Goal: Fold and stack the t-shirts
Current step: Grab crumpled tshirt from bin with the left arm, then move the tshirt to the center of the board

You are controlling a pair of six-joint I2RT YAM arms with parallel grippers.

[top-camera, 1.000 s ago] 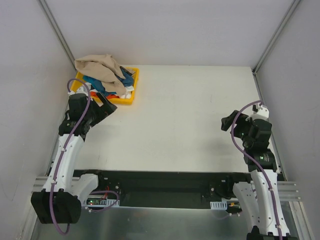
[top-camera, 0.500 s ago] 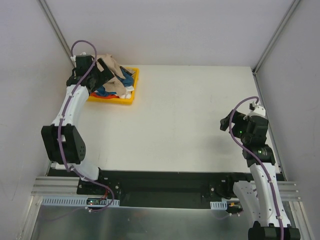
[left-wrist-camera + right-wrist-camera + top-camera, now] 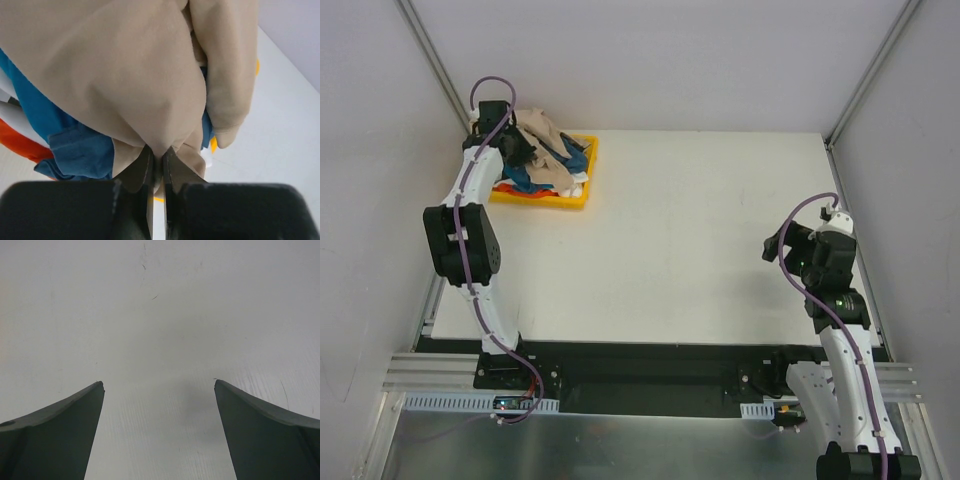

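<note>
Beige t-shirt newly in left gripper

Robot test lab. Plain white surface, bare grey walls on three sides. Two robot arms bolted to metal rail at near edge. Purple cables along arms.

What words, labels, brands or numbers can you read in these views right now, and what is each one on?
No text can be read in any view.
The beige t-shirt, pinched in the left gripper, shows plain cloth only.
The teal-blue t-shirt, yellow tray and table carry no print.
The circuit board at the left arm's base is too small to tell.
</note>
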